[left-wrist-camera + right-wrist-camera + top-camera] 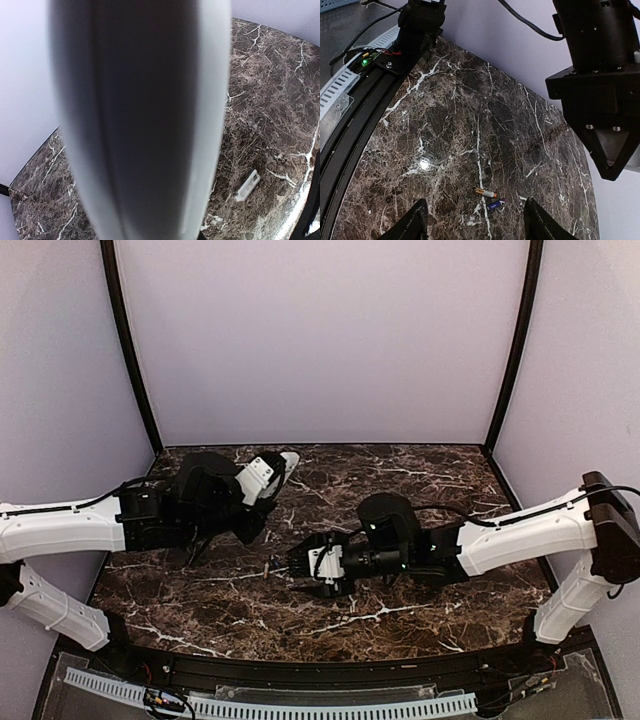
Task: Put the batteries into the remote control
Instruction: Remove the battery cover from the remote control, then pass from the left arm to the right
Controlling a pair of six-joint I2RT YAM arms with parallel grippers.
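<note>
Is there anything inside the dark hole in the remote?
The remote control looks empty inside, though it is blurry and its ends are out of view. Two batteries lie on the table.

Top cam: fixed high at the near edge, looks down on the whole tabletop (420, 480) from far off. Left wrist cam: almost against the remote control (140, 120), which fills the middle of the frame, blurred, with tabletop on both sides. Right wrist cam: low, faces out past the right gripper (476, 222) toward the left arm (600, 75). Top and right wrist cams share that arm and the mid tabletop.
</note>
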